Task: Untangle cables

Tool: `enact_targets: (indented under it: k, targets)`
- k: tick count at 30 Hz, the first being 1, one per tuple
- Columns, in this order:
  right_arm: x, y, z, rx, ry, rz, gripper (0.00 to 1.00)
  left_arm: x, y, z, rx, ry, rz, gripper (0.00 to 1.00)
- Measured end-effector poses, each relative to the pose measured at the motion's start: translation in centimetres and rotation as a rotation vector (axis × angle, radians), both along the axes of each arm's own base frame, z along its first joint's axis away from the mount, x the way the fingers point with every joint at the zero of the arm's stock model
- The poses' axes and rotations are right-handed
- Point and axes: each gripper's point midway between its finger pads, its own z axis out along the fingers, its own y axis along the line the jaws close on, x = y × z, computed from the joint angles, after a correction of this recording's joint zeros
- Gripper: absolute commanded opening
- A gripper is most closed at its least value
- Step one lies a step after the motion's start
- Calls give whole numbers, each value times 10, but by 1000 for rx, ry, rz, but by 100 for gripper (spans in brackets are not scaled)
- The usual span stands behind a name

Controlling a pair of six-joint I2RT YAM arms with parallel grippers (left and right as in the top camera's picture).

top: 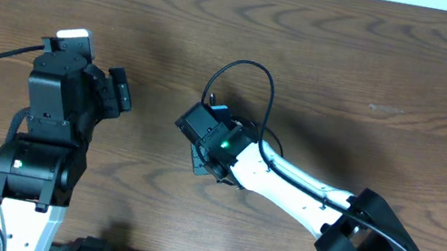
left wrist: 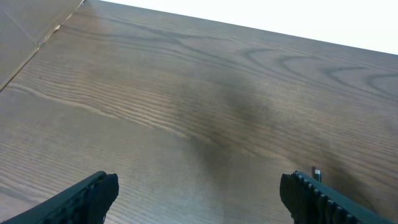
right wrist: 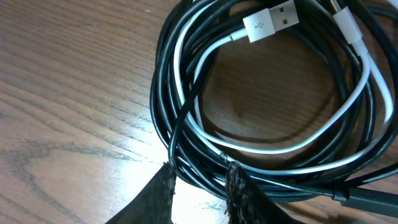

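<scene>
Progress: basically nothing is separated yet. The cables point(right wrist: 163, 81) sit as one coil on the table point(right wrist: 62, 93), several black strands with the white cable point(right wrist: 292, 149) threaded through them. All the pulling apart is left to do.

Right gripper point(right wrist: 200, 177): jaws narrow, straddling a few black strands at the near edge of the coil. I can't tell whether it's actually clamping them. The rest of the coil lies just ahead of the fingertips and off to their right.

Left gripper point(left wrist: 199, 196): jaws wide, nothing between them, only bare wood ahead of it. It's well apart from the bundle.

Orientation: the coil is a flat oval, its long axis running across the right gripper's jaw line. The white USB-A plug point(right wrist: 273, 18) lies at the far side, metal end pointing right.
</scene>
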Motion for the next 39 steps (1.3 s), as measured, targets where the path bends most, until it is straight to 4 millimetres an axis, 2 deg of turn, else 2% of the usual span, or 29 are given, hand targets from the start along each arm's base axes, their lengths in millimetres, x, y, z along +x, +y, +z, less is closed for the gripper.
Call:
enact_targets:
  k: [8,14,21,28,32,39]
  targets:
    - [3,4,2,16,-13,2,36,1,0,-2,0,9,0,89]
    - [4,6,0,17,-18,15,36,1,0,-2,0,9,0,89]
    - [2,5,-17,-6,7,19,36,1,0,-2,0,9,0,89]
    - [3,7,-17,1,4,22,34,1,0,-3,0,9,0,89]
    - [3,8,-17,2,3,24,28,1,0,-3,0,10,0,89]
    - [4,10,-16,10,-2,25,28,1,0,-3,0,10,0,89]
